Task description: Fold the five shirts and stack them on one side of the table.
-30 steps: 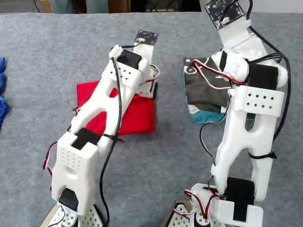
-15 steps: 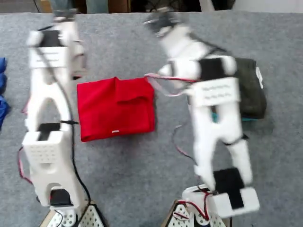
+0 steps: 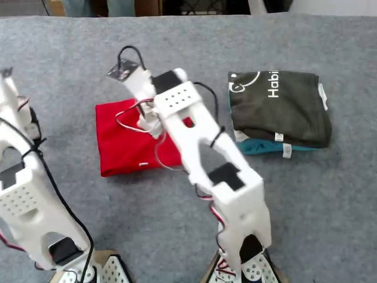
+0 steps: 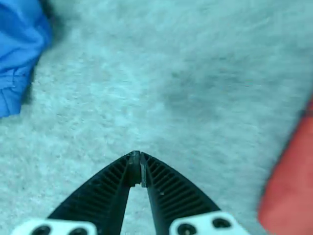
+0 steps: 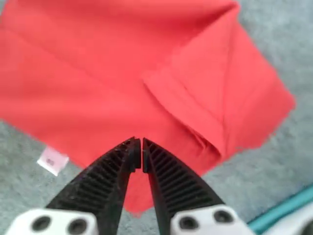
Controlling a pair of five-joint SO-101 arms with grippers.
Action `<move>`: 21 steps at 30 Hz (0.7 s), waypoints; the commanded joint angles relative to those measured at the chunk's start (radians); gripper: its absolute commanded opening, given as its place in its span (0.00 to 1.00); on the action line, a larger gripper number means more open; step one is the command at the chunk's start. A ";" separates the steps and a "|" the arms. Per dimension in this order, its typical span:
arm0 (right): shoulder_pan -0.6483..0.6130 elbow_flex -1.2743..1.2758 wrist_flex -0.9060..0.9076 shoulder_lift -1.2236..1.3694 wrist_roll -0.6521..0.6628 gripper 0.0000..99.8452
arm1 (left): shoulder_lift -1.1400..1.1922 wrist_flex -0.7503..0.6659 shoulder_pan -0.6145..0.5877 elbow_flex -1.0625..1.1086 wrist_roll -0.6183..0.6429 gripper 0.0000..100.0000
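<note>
A folded red shirt [image 3: 121,147] lies left of the table's middle. My right arm [image 3: 188,127] stretches across it. In the right wrist view my right gripper [image 5: 138,147] hangs shut just above the red shirt [image 5: 122,73], with nothing between its fingertips. A white tag [image 5: 51,160] sticks out at the shirt's edge. At the right, a folded dark shirt [image 3: 277,106] rests on a teal shirt [image 3: 259,147]. My left arm [image 3: 20,177] stands at the far left. My left gripper [image 4: 137,164] is shut over bare grey cloth, between a crumpled blue shirt [image 4: 19,44] and the red shirt's edge [image 4: 288,196].
The grey tablecloth [image 3: 306,200] covers the whole table. Open room lies at the front right and along the back [image 3: 194,41]. Both arm bases stand at the front edge.
My left arm swung from over the red shirt out to the far left. My right arm swung from the dark stack across to the red shirt.
</note>
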 commanded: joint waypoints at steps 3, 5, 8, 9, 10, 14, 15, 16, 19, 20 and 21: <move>-0.018 -0.286 0.087 0.154 -0.008 0.02 | -0.176 -0.097 -0.027 0.185 -0.072 0.03; -0.020 -0.375 0.126 0.220 -0.008 0.02 | -0.265 -0.135 -0.019 0.274 -0.072 0.03; -0.017 -0.519 0.183 0.309 -0.008 0.02 | -0.400 -0.212 0.002 0.429 -0.072 0.03; -0.015 -0.565 0.199 0.335 -0.008 0.02 | -0.442 -0.233 0.015 0.481 -0.072 0.03; -0.008 -0.610 0.212 0.361 -0.006 0.02 | -0.480 -0.253 0.025 0.535 -0.072 0.03; 0.058 -0.748 0.218 0.455 -0.005 0.02 | -0.592 -0.305 0.073 0.720 -0.072 0.03; 0.080 -0.780 0.218 0.475 -0.003 0.02 | -0.615 -0.315 0.081 0.757 -0.072 0.03; 0.106 -0.809 0.218 0.493 -0.002 0.02 | -0.635 -0.322 0.084 0.788 -0.072 0.03; 0.186 -0.888 0.218 0.538 0.000 0.02 | -0.671 -0.328 0.082 0.835 -0.072 0.03; 0.210 -0.911 0.216 0.550 0.000 0.02 | -0.675 -0.328 0.082 0.845 -0.072 0.03; 0.232 -0.935 0.213 0.562 0.000 0.02 | -0.677 -0.328 0.082 0.849 -0.072 0.03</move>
